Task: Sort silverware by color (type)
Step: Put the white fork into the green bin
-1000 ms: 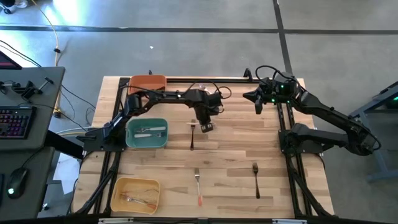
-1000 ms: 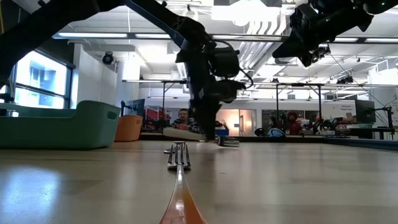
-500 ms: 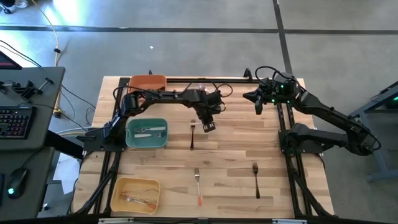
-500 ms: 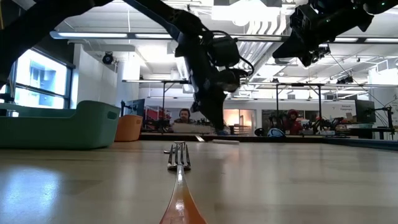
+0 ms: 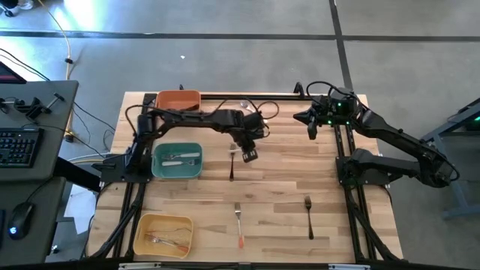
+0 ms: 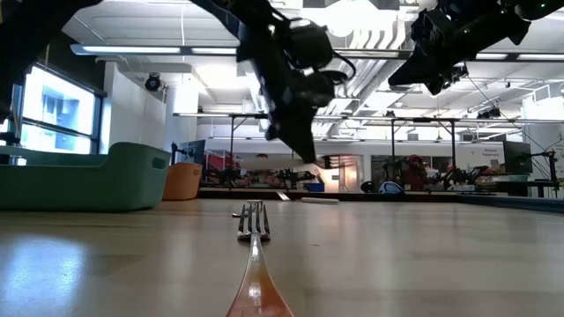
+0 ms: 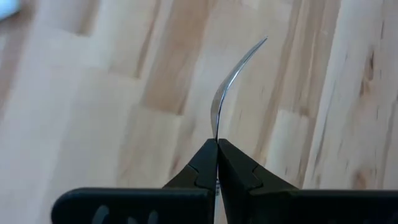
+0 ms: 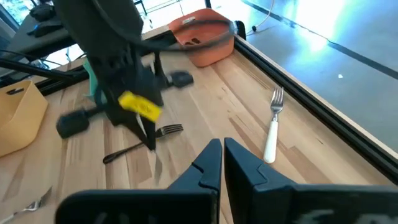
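High view: the left gripper (image 5: 250, 155) has drawn slightly back beside the black fork (image 5: 232, 163) on the surface (image 5: 285, 187). Low view: it has risen. Left wrist view: fingers (image 7: 205, 165) pinch a silver piece (image 7: 227, 87). Right gripper (image 5: 310, 129) hovers, fingers together.

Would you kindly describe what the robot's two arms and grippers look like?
Both arms are dark, jointed and slim, with black cables looping along them. The left gripper carries a yellow label above its tapered black fingers. The right gripper has matching black fingers, and green lights glow near its wrist.
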